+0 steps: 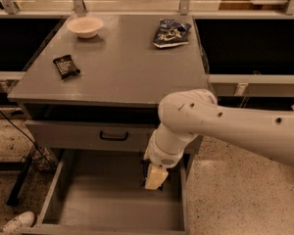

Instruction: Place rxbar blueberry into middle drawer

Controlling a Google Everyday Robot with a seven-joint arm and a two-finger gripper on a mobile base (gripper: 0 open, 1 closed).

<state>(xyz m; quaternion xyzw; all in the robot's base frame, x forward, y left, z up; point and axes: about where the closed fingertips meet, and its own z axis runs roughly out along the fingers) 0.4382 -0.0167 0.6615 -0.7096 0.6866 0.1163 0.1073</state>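
The rxbar shows nowhere plainly, neither on the drawer [100,202] floor nor on the worktop [122,67]; I judge it hidden at the gripper [154,177], though I cannot tell whether that, now shut, is clenched on it; the gripper hangs tip-down inside the open drawer, toward its back right, with bare floor straight beneath; a release should need only a short drop; the black bar [65,66] lies well up and left.

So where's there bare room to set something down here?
The middle drawer is bare left of the claw, which hangs by its right wall. The tabletop is free between black bar, bowl and snack bag. Tightest around the claw.
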